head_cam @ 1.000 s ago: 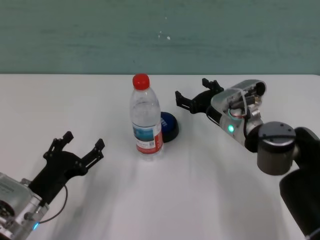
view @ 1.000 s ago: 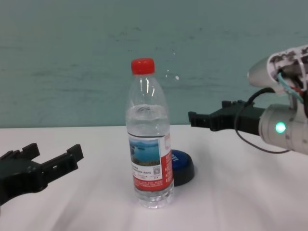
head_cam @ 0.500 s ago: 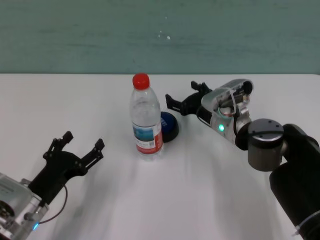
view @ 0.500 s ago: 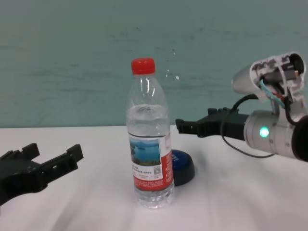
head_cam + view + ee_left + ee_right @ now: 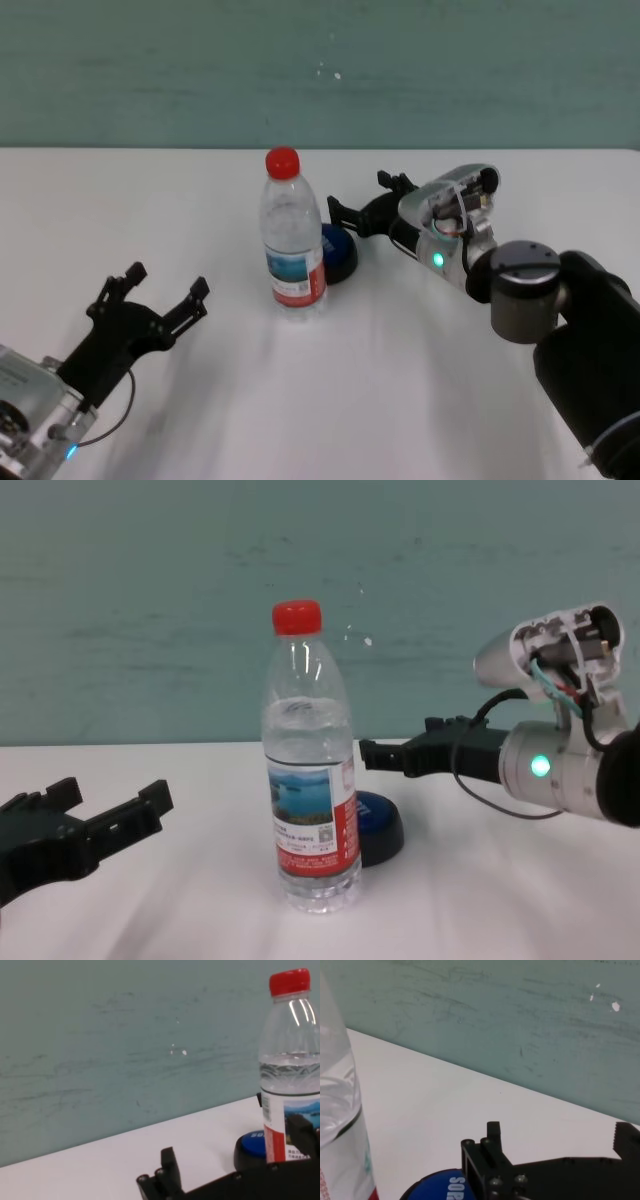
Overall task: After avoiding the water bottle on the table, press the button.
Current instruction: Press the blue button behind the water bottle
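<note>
Standing upright near the middle of the white desk (image 5: 420,400): the water bottle (image 5: 293,240), red cap on, label facing the near side. Sitting just behind and to the right of the bottle, partly hidden by it in the head view: the button (image 5: 338,253), blue dome on a black base, resting flat on the desk. Reaching in from the right, above the desk surface: the right claw (image 5: 360,210), fingers spread apart and holding nothing, tips hovering over the far right edge of the button and close to the bottle's right side without touching it. Showing in the right wrist view: the blue dome (image 5: 437,1187) at the lower left, beside the left finger, with the bottle wall (image 5: 340,1125) just beside. Waiting at the near left of the desk, well apart from the bottle: the left claw (image 5: 150,300), fingers spread open, empty.
</note>
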### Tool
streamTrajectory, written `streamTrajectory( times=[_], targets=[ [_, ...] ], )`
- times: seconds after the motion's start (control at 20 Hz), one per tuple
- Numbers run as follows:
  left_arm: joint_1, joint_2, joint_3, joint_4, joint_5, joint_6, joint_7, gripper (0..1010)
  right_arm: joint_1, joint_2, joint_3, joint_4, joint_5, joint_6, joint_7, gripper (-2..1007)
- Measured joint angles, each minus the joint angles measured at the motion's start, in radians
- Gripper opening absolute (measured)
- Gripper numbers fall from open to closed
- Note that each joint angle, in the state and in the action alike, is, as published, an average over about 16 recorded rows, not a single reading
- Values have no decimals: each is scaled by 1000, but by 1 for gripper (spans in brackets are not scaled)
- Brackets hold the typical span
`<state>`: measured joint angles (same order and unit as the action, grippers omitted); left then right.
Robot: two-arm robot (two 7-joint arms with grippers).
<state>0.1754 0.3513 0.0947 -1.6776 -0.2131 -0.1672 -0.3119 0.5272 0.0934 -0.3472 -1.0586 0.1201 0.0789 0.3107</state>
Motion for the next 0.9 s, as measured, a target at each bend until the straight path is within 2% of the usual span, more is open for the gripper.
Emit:
streamTrajectory(
  times=[0.5, 0.9],
  targets=[
    [0, 0, 0, 0, 0, 0, 0, 1010, 21, -8, -10, 56, 13, -12, 10, 1004],
    [0, 0, 0, 0, 0, 0, 0, 1010, 26, -14, -10, 87, 27, -13, 14, 1004]
  ],
)
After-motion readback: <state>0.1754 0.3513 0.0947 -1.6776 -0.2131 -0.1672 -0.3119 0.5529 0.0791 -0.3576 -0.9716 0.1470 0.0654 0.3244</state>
